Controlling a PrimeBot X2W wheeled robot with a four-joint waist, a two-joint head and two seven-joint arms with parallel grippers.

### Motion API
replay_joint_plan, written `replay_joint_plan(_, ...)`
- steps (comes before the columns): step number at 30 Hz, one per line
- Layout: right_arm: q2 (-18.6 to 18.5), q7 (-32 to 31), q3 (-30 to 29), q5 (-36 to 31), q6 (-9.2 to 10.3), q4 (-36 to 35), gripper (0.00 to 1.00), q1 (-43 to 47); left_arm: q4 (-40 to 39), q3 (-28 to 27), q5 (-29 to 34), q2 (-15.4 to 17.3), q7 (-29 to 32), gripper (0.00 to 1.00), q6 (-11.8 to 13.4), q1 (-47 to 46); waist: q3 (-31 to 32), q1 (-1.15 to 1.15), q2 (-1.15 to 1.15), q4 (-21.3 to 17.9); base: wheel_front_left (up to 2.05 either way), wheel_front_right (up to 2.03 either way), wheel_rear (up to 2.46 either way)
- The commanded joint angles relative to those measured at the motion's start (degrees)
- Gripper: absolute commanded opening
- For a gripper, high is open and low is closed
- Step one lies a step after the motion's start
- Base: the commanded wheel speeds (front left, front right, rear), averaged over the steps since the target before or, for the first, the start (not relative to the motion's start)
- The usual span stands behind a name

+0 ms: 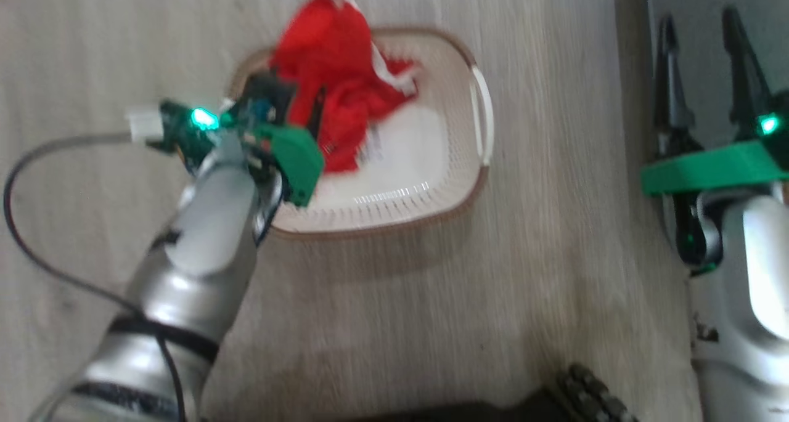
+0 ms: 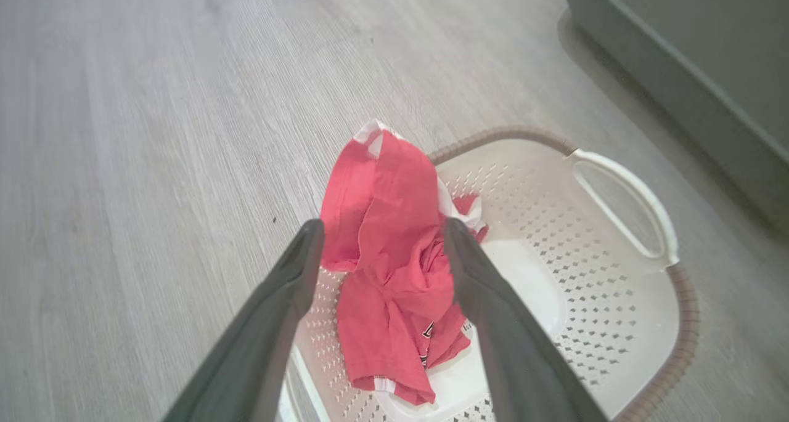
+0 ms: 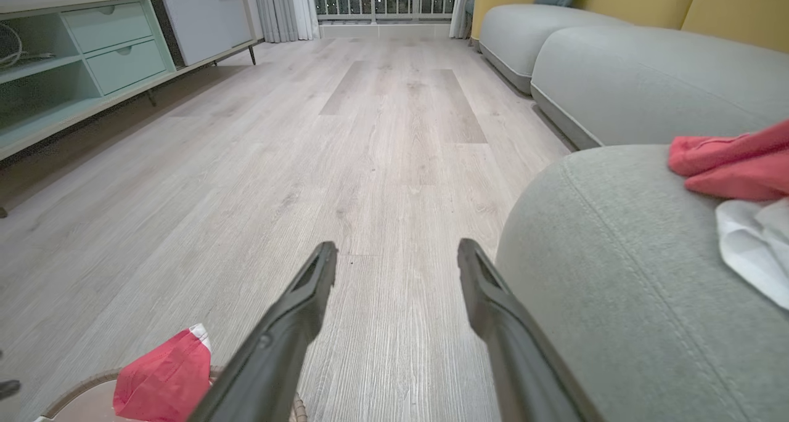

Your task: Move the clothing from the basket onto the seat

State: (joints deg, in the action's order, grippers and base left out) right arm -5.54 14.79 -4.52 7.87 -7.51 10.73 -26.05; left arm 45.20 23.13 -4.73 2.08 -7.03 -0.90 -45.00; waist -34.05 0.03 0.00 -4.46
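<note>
While the left claw (image 2: 379,231) was held with its fingers wide apart, the clothing (image 2: 394,268) was framed between them, ungripped.
It was bunched just beyond that claw's tips, piled in the basket (image 2: 616,299) and draped over its far rim; to the claw's right the basket's bare bottom was exposed. The right claw (image 3: 397,249) was likewise spread, with nothing in it, over the wooden floor (image 3: 394,132). Just to its right the seat (image 3: 616,274) was seen, and on it another red garment (image 3: 733,163) and a white cloth (image 3: 752,249) were laid.
</note>
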Motion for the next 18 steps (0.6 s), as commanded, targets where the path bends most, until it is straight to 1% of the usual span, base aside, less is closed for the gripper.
replay_joint_plan(1,0.67,0.21,1.73,1.10,0.02,-2.32,1.00,-0.53,1.02,-0.18,-0.06,0.80,1.23,1.00,0.45,-2.92,-8.85,-0.03,0.00,-5.73,0.00,0.00,0.00)
replay_joint_plan(4,1.34,0.21,2.81,2.62,0.02,-3.02,1.00,-1.08,5.88,2.10,0.21,0.80,4.40,1.00,0.97,-7.28,-11.63,-0.03,0.00,-7.76,0.00,0.00,0.00)
replay_joint_plan(6,1.60,0.21,3.16,3.16,0.02,-3.18,1.00,-1.17,8.90,2.92,0.09,0.80,6.25,1.00,1.84,-9.56,-12.74,-0.03,0.00,-8.95,0.00,0.00,0.00)
replay_joint_plan(9,1.88,0.21,3.30,3.72,0.02,-3.56,1.00,-1.53,13.32,3.28,0.10,0.84,8.25,1.00,2.88,-12.39,-14.00,-0.03,0.00,-10.65,0.00,0.00,0.00)
replay_joint_plan(11,2.09,0.21,3.24,4.68,0.02,-4.39,1.00,-1.67,15.92,3.13,-0.13,1.12,9.30,1.00,2.92,-13.94,-14.68,-0.03,0.00,-11.59,0.00,0.00,0.00)
replay_joint_plan(18,2.56,0.21,4.27,7.65,0.02,-7.90,1.00,-0.73,22.49,2.38,-0.41,4.89,10.69,1.00,4.47,-18.72,-17.52,-0.03,0.00,-15.03,0.00,0.00,0.00)
